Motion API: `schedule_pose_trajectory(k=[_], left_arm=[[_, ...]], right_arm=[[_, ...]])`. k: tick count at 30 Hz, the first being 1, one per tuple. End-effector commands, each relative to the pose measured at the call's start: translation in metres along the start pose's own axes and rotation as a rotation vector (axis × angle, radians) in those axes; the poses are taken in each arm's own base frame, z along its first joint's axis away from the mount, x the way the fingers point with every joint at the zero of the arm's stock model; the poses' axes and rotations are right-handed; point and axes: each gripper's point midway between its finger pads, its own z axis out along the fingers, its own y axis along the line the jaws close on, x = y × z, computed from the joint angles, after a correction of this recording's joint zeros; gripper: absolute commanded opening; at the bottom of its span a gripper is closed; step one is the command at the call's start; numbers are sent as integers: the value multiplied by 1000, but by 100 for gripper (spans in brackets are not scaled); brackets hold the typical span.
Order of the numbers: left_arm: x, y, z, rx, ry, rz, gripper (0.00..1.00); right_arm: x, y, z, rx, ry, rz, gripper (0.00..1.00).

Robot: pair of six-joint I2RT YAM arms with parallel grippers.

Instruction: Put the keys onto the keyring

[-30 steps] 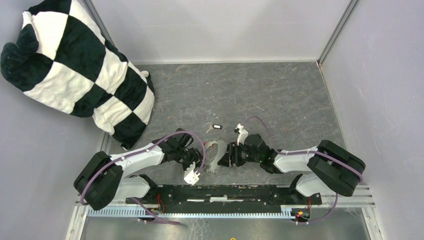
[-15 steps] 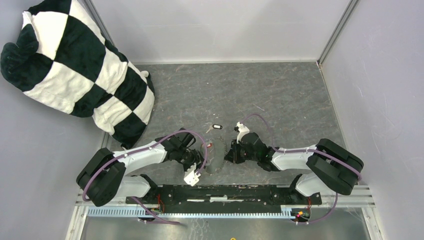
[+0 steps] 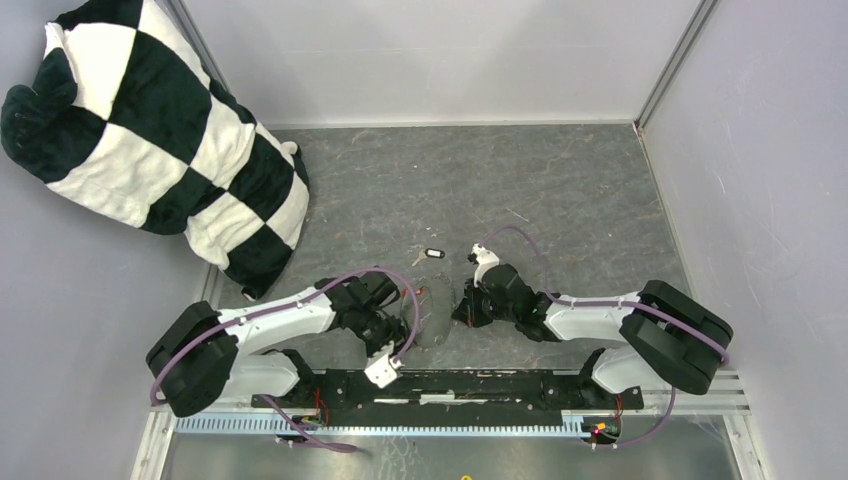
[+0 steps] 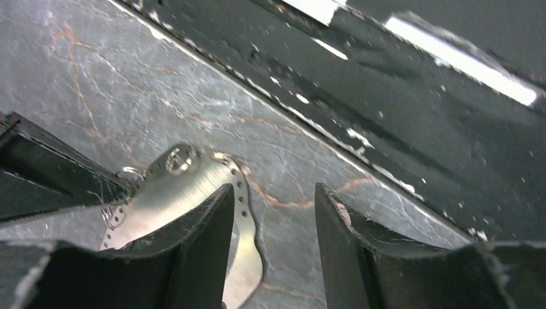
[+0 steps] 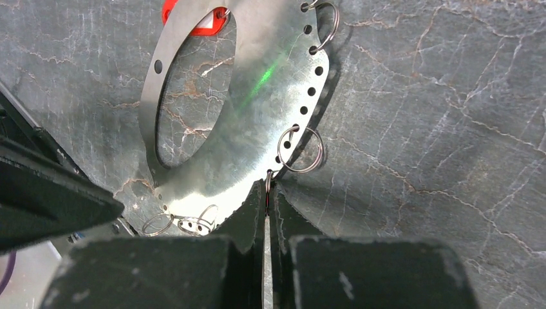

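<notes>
The keyring (image 5: 257, 96) is a flat silvery loop with a row of holes and small split rings along its rim; in the top view it (image 3: 433, 318) lies between both arms. A red key tag (image 5: 207, 23) hangs at its far edge. My right gripper (image 5: 267, 188) is shut, pinching a small split ring on the keyring's near rim. My left gripper (image 4: 273, 196) stands open, its left finger (image 4: 193, 238) over the keyring (image 4: 187, 183), nothing held between the fingers. A black-tagged key (image 3: 432, 253) lies alone on the table farther back.
A black-and-white checkered cushion (image 3: 150, 130) leans in the back left corner. The black base rail (image 3: 450, 385) runs along the near edge, close to the left gripper (image 4: 418, 96). Grey walls close in the table on three sides.
My right gripper has gone from open to shut on the keyring's rim. My left gripper has opened wider and its wrist has swung toward the near rail. The keyring has settled lower.
</notes>
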Motion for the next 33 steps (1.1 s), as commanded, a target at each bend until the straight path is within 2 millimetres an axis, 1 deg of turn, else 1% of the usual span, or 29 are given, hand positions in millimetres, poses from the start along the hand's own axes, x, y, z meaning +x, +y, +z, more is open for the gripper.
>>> schedule_pose_trajectory(k=[1, 2, 4, 5, 7, 10, 13, 18, 24, 27, 33], left_arm=[[-20, 40, 6, -96, -65, -142, 56], [-18, 49, 8, -114, -53, -187, 56], [-17, 53, 11, -104, -38, -301, 54], [-17, 53, 12, -101, -32, -389, 54], [-16, 51, 14, -96, -13, -493, 54], [-15, 47, 17, -109, 14, -612, 54], [-14, 46, 22, -122, 51, -692, 54], [-6, 43, 25, -155, 127, -782, 53], [3, 55, 25, -246, 169, -887, 53], [2, 59, 27, -268, 167, -910, 52], [-1, 59, 33, -279, 179, -923, 51]], right_arm=[[-10, 5, -3, -7, -31, -22, 0], [-10, 4, -4, -4, -35, -20, 0], [-12, 3, -5, 0, -47, -16, 0], [-13, 3, -6, 2, -54, -15, 0], [-15, 2, -8, 6, -67, -10, 0], [-17, 2, -10, 8, -82, 1, 0], [-18, 1, -12, 10, -94, 13, 0], [-16, 1, -12, 8, -99, 20, 0], [-15, 0, -13, 6, -101, 26, 0], [-14, -1, -14, 4, -103, 29, 0], [-13, -1, -15, 1, -107, 39, 0]])
